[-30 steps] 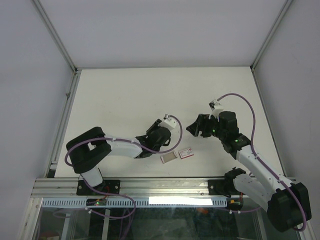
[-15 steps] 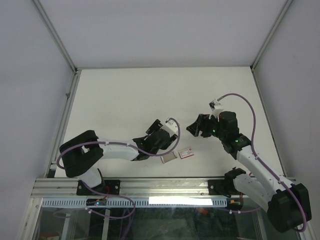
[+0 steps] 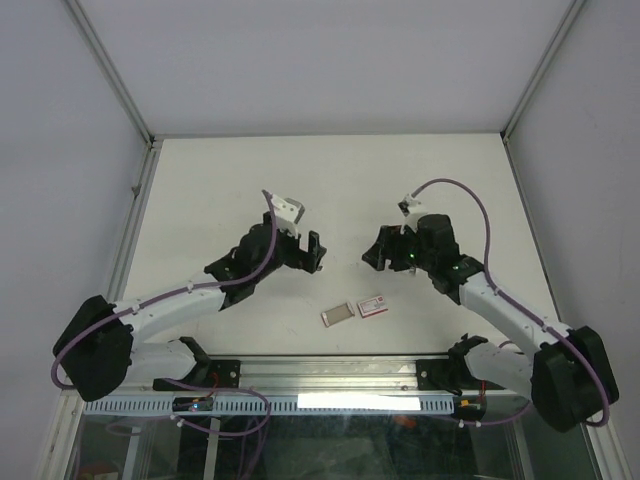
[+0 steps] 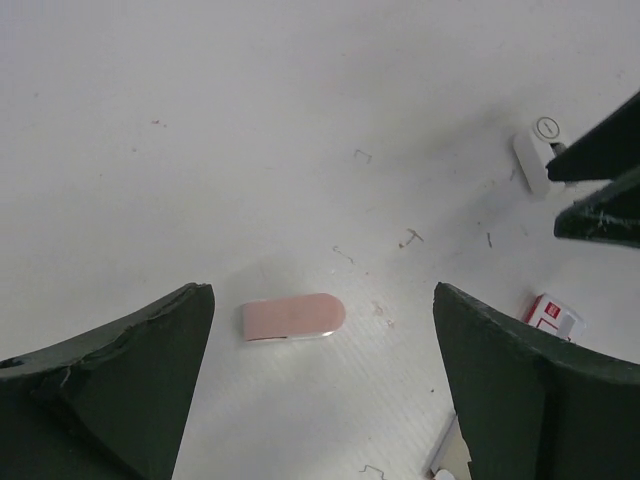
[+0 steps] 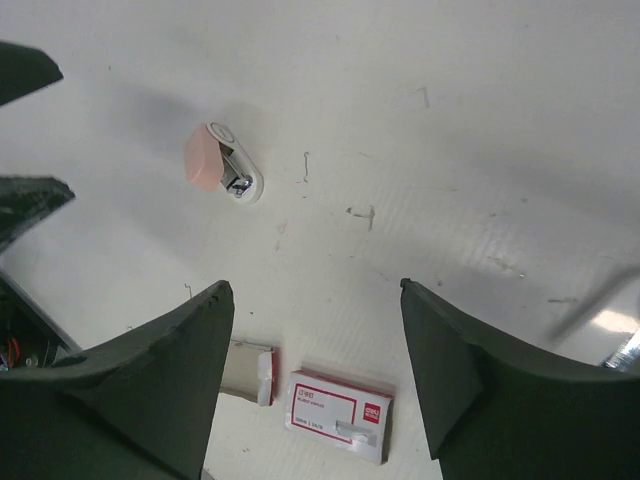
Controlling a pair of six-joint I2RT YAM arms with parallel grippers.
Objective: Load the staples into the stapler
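The left arm [image 3: 170,300] and the right arm [image 3: 510,318] are each showing smooth white shells running between bulky black joint housings. A thin purple cable [image 3: 270,215] is trailing along the left arm up to a small white bracket [image 3: 288,210] at its wrist. A second purple cable [image 3: 484,220] is curving above the right arm. The left hand [image 3: 312,255] and the right hand [image 3: 372,258] are presenting matt black, wedge-shaped fingers [image 4: 110,390] with slightly rough edges. Black base plates [image 3: 210,372] are anchoring both arms.
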